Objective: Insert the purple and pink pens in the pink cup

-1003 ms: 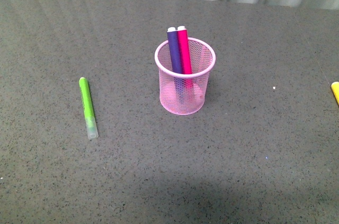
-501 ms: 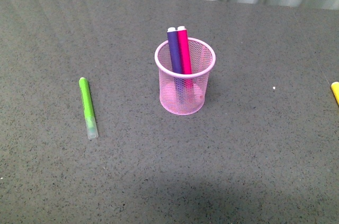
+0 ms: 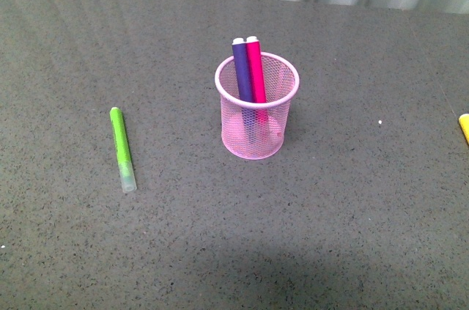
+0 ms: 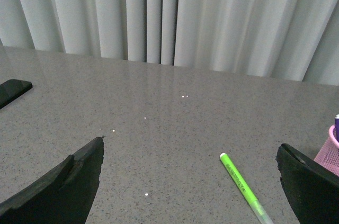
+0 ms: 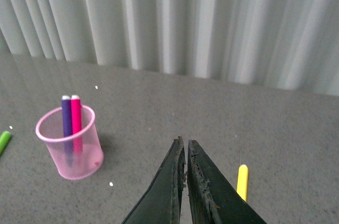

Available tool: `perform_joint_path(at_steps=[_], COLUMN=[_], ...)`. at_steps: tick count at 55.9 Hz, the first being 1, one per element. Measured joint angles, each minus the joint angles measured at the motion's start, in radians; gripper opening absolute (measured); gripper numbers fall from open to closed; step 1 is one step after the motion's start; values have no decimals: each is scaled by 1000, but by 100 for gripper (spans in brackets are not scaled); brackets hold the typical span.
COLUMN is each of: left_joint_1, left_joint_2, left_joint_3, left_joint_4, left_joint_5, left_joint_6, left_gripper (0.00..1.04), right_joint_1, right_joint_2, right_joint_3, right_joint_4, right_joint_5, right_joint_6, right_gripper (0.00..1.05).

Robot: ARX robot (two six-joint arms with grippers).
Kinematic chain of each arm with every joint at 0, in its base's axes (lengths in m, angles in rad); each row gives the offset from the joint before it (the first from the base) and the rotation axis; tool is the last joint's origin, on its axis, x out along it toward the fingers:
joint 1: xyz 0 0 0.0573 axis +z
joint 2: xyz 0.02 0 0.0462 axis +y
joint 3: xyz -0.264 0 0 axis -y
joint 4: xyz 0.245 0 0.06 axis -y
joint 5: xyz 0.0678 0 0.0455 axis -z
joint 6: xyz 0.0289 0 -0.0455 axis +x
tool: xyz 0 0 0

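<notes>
The pink cup (image 3: 256,108) stands upright near the middle of the grey table. Inside it lean the purple pen (image 3: 242,68) and the pink pen (image 3: 255,68), side by side, their tops poking above the rim. No arm shows in the front view. The right wrist view has the pink cup (image 5: 69,143) with the purple pen (image 5: 67,118) and pink pen (image 5: 77,118) off to one side; my right gripper (image 5: 185,140) is shut and empty, away from the cup. My left gripper (image 4: 190,147) is open wide with nothing between its fingers; the pink cup (image 4: 329,156) shows at that frame's edge.
A lime green marker (image 3: 122,149) lies flat on the table left of the cup, also seen as the green marker (image 4: 244,187) between the left fingers' span. A yellow marker (image 3: 464,127) lies at the far right edge, the yellow marker (image 5: 242,181) beside the right gripper. Curtains back the table.
</notes>
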State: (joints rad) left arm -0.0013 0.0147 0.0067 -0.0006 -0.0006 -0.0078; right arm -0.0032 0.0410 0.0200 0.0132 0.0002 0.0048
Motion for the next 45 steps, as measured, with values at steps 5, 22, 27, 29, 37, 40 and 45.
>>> perform_joint_path(at_steps=[5, 22, 27, 29, 37, 40, 45], left_joint_1=[0, 0, 0, 0, 0, 0, 0], left_joint_2=[0, 0, 0, 0, 0, 0, 0], left_joint_3=[0, 0, 0, 0, 0, 0, 0], left_joint_4=[0, 0, 0, 0, 0, 0, 0], left_joint_5=[0, 0, 0, 0, 0, 0, 0], left_joint_6=[0, 0, 0, 0, 0, 0, 0], left_gripper=[97, 97, 97, 97, 97, 97, 97], right_joint_1=[1, 2, 2, 2, 2, 2, 2], right_joint_2=[-37, -36, -36, -36, -36, -36, -36], right_joint_3=[0, 0, 0, 0, 0, 0, 0], right_joint_4=[-9, -10, -10, -10, -10, -10, -10], right_joint_5=[0, 0, 0, 0, 0, 0, 0], right_joint_6=[0, 0, 0, 0, 0, 0, 0], right_gripper=[3, 3, 3, 3, 3, 3, 3])
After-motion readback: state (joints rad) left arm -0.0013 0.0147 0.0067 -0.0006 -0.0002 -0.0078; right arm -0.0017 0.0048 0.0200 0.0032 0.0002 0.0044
